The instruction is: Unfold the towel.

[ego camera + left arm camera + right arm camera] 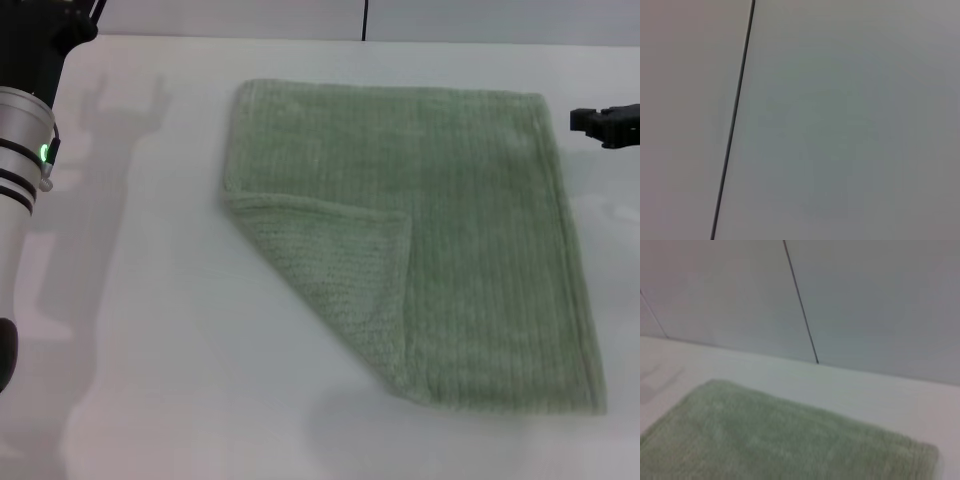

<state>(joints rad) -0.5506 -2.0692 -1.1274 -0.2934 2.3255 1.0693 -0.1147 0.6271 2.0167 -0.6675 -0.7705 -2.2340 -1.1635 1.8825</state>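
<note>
Across the middle of the white surface (150,330) I see the pale sage-green terry towel (470,230) with fine ribbed stripes and hemmed edges, lying flat and reaching from near the far edge toward the near edge, somewhat closer to the right edge than the left. One corner (340,270), the near-left one, is folded over onto the cloth, making a triangular flap whose underside faces up with a coarser looped texture; its hemmed edge runs across the towel and then turns down toward the near edge. All the other edges lie straight and flat.

My left arm (22,160), silver with black bands and a small green light, stands at the left edge of the surface, well apart from the towel. I cannot see its pincer from the head camera, and its wrist camera only gives me a plain grey wall panel (850,125) with a dark seam.

My right pincer (608,124) hangs at the right edge, just beside the towel's far-right corner and not touching it. I cannot tell whether it is parted or closed. From its wrist camera I see the towel (780,440) on the surface with the wall behind.
</note>
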